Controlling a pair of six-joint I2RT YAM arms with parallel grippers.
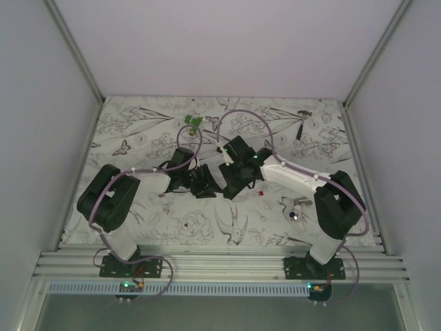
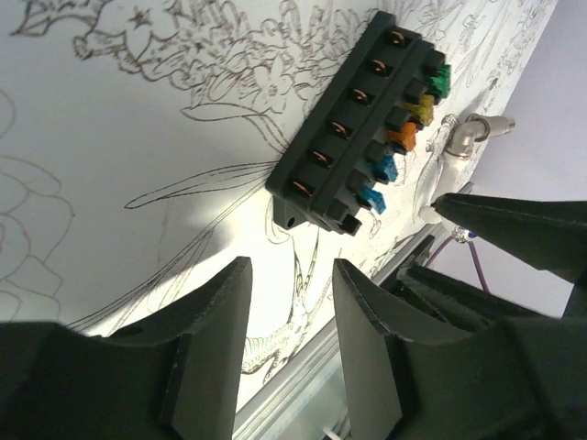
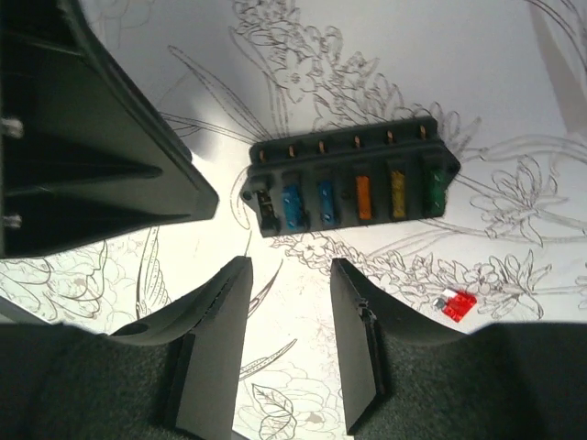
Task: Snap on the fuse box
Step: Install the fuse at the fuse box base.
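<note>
The fuse box [image 3: 353,174] lies flat on the flower-printed worktop [image 3: 514,73], with its coloured fuses facing up. The right claw [image 3: 289,270] stands apart and empty just before the box's long side, and the left claw [image 2: 289,275] is apart too, near one short end. We judge the box to be light, stiff and smooth plastic that slides easily, so we would grip it across its narrow width, on the walls. A loose red fuse [image 3: 457,305] lies near the box's green end. We can read no writing.

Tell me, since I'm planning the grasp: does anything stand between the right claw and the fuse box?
Nothing visible does. Only printed cloth lies between the open right claw and the fuse box; a red fuse lies aside.
</note>
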